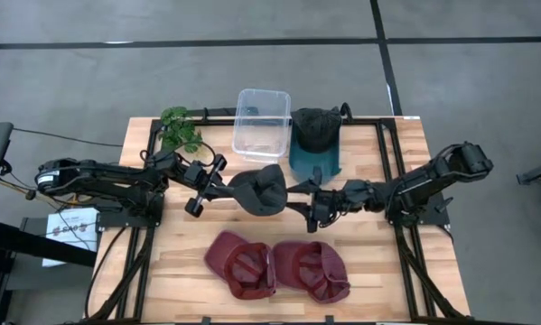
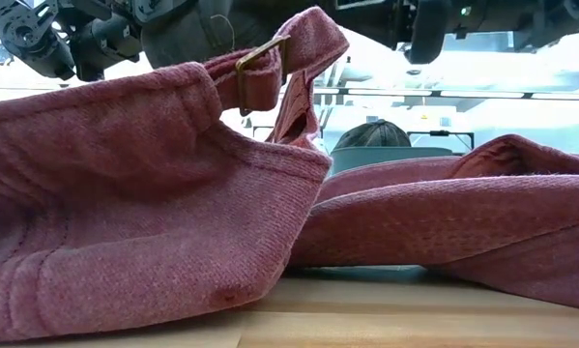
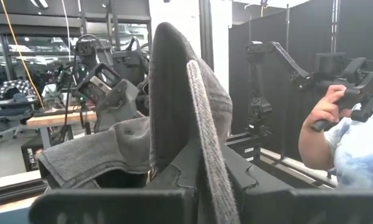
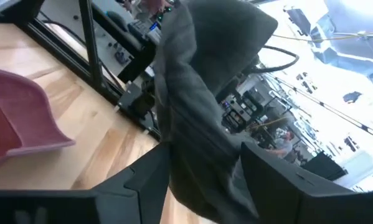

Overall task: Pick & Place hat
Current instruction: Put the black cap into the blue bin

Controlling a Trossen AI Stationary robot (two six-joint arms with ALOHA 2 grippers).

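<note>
Dark grey fabric cap [image 1: 259, 190] hung above the middle of the wooden slatted table [image 1: 378, 271], strung between the two arms.

High view: left gripper [image 1: 218, 186] met the cap's left edge, right gripper [image 1: 308, 202] its right edge. The cap's long axis ran left to right along the line joining the two grippers, so each arm was about equally near. Beyond it stood a clear plastic bin [image 1: 262, 122] and another dark cap in a teal bin [image 1: 313, 141]. Two maroon caps [image 1: 277, 266] lay on the near side of the table; a green plant sprig [image 1: 181, 129] sat at the far left corner.

Low view: the maroon caps filled the frame. The grey cap showed only as a dark patch at the top edge, clear of the tabletop.

Left wrist view: the left fingers [image 3: 248, 177] were pressed together on the cap's stiff brim, which stood upright between them. A person's hand [image 3: 328, 112] holding a controller showed in the room behind.

Right wrist view: the right fingers [image 4: 270, 171] stood parted, cloth draped in the gap between them and not visibly pinched. Judgement: the left arm alone carried the cap, and the bin lay just beyond it.
</note>
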